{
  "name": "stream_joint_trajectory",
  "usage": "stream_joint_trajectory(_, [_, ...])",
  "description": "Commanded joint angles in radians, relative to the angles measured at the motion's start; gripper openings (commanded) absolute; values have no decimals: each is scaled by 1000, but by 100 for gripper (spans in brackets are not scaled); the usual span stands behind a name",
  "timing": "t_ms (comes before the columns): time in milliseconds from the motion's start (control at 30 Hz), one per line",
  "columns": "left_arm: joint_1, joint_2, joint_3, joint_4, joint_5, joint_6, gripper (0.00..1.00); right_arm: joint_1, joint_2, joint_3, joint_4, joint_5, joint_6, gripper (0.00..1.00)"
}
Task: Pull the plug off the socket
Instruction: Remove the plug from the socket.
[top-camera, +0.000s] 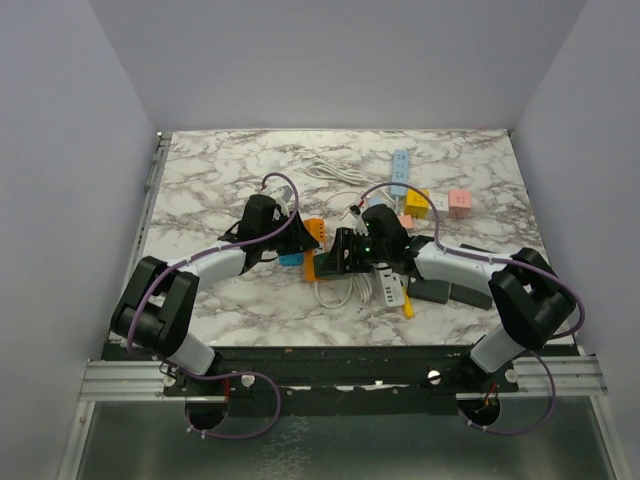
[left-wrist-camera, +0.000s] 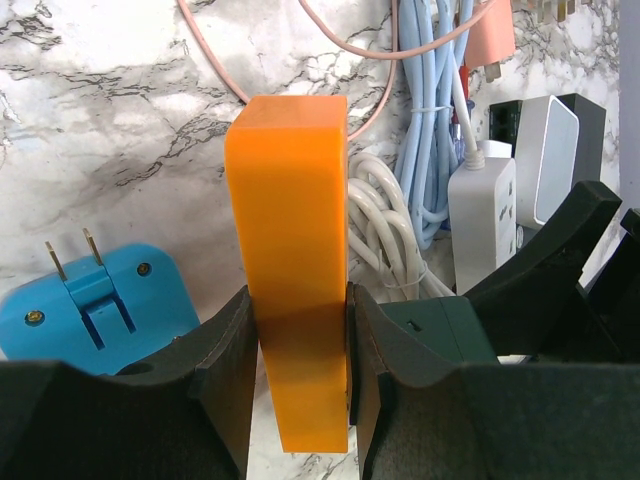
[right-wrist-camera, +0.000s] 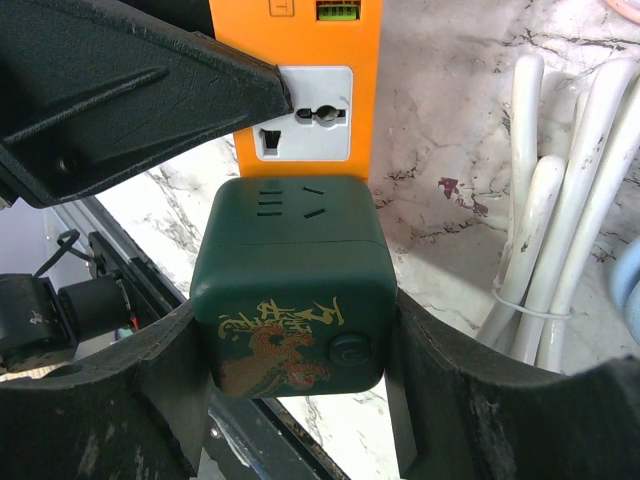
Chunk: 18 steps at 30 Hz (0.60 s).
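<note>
The socket is an orange power strip (left-wrist-camera: 290, 250), held up above the marble table, with a white outlet (right-wrist-camera: 310, 115) on its face. My left gripper (left-wrist-camera: 298, 370) is shut on its lower part, pads pressed on both flat sides. The plug is a dark green cube (right-wrist-camera: 290, 285) with a gold dragon print and sits against the orange face just below the outlet; its pins are hidden. My right gripper (right-wrist-camera: 295, 330) is shut on the cube's two sides. From above, both grippers (top-camera: 300, 240) (top-camera: 338, 258) meet at the orange strip (top-camera: 314, 233).
A blue adapter (left-wrist-camera: 95, 300) with folded-out pins lies left of the strip. Coiled white cable (left-wrist-camera: 385, 240), a white power strip (left-wrist-camera: 483, 220) and grey blocks (top-camera: 450, 292) crowd the right. Farther back are a blue strip (top-camera: 400, 170), a yellow cube (top-camera: 417, 203) and a pink cube (top-camera: 459, 203).
</note>
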Motion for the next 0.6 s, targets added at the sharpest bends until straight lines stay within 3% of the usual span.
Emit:
stream_joint_trajectory(0, [-4,0,6,-46,30,50,0,-46,9,-10,12,93,1,1])
stream_joint_trajectory(167, [-4,1,6,-47,30,46,0,-34,-8,-25,42,117,31,1])
stream_joint_trajectory(567, [-4,6,6,-46,29,46,0,84,-68,-28,-35,405,62,1])
